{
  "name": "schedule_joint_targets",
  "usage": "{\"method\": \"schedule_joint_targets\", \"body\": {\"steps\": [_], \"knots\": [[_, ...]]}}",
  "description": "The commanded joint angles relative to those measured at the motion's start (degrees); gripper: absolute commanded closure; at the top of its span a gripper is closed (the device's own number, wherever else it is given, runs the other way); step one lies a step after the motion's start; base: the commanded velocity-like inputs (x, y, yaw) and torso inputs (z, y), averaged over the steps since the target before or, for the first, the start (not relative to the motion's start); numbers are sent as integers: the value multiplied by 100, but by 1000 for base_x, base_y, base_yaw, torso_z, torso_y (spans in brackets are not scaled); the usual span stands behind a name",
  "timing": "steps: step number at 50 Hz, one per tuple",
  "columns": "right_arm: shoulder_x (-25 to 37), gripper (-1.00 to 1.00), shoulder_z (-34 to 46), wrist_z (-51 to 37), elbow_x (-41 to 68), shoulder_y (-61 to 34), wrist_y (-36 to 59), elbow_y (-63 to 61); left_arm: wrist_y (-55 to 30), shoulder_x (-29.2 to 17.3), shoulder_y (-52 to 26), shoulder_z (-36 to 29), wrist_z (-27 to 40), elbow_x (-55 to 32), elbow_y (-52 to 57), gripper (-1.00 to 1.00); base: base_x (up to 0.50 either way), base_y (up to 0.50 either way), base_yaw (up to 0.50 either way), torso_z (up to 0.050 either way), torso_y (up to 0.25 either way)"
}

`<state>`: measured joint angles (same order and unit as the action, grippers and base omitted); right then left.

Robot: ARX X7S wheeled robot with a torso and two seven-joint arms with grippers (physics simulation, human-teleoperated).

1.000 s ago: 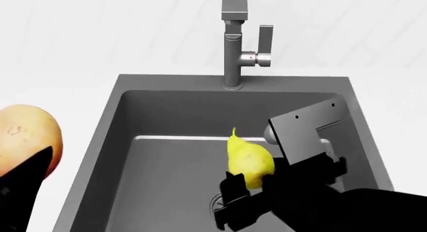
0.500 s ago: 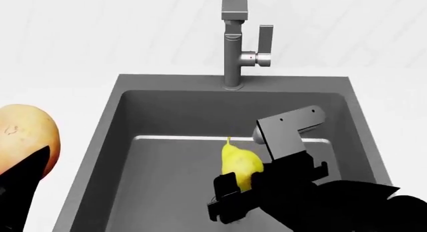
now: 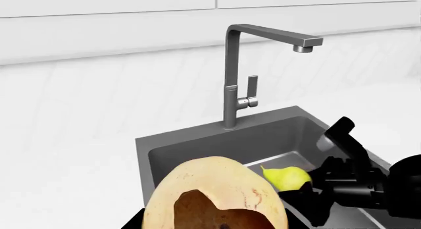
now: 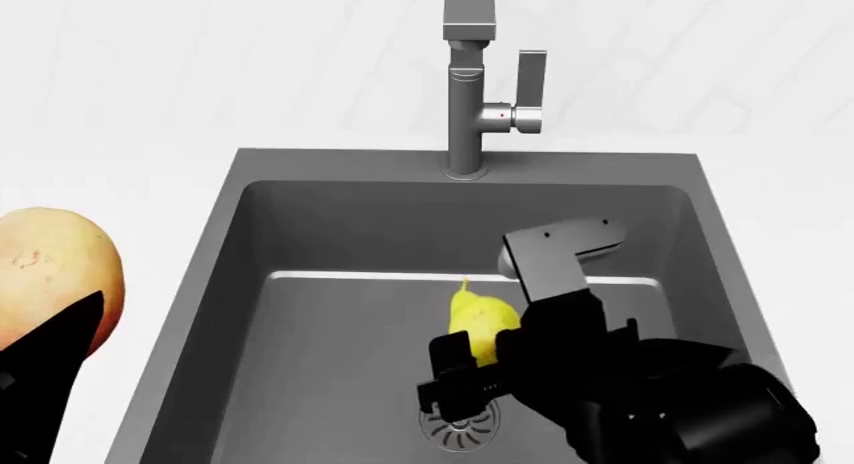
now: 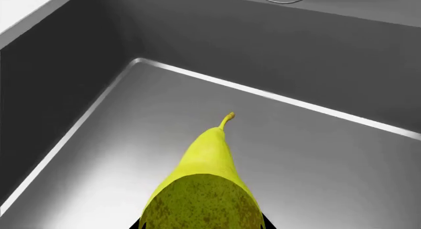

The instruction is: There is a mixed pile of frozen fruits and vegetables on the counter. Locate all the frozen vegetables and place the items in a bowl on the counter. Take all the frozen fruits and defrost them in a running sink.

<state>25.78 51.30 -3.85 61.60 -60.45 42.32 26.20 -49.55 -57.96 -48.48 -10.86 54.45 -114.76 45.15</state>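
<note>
My right gripper [image 4: 483, 352] is shut on the yellow pear [image 4: 478, 314], one of the frozen fruits, and holds it low inside the dark grey sink [image 4: 334, 224], stem pointing to the back wall. The pear [image 5: 204, 189] fills the near part of the right wrist view, above the basin floor. My left gripper [image 4: 40, 329] is shut on the peach-toned fruit [image 4: 47, 269] over the white counter [image 4: 107, 134], left of the sink. That fruit [image 3: 214, 199] blocks the left wrist view's foreground. The frozen vegetables and the bowl are out of view.
The tall grey faucet [image 4: 467, 94] stands at the sink's back edge, its lever with a red dot to the right. No water shows at the spout [image 3: 306, 44]. The round steel drain [image 4: 461, 424] lies just under my right gripper.
My right gripper has sunk lower into the basin and shifted slightly left with the pear; the drain now shows below it. The left arm and its fruit have held still.
</note>
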Motion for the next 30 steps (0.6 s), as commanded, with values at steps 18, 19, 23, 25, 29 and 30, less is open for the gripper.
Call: {"method": "schedule_joint_targets", "body": {"steps": [18,19,23,25,29,30], "knots": [[266,-100,-175,-112,109,178,125,-448,149,14,-84,22,229,-230,-56,100,0,0,0,0,0],[302,-100,-196,-148,140,196,136,-526,147,20,-88,15,233,-228,-55,100,0,0,0,10,0],[631,-100,-416,-495,414,326,210,-1220,137,83,-119,-59,282,-208,-50,100,0,0,0,0,0],[790,-100,-514,-672,535,396,236,-1550,139,78,-112,-59,281,-212,-45,100,0,0,0,0,0],[1109,-100,-732,-1058,797,494,299,-2174,132,79,-66,-67,258,-202,-35,100,0,0,0,0,3],[1230,-100,-826,-1180,912,517,312,-2423,122,89,-65,-84,255,-192,-42,100,0,0,0,0,0]]}}
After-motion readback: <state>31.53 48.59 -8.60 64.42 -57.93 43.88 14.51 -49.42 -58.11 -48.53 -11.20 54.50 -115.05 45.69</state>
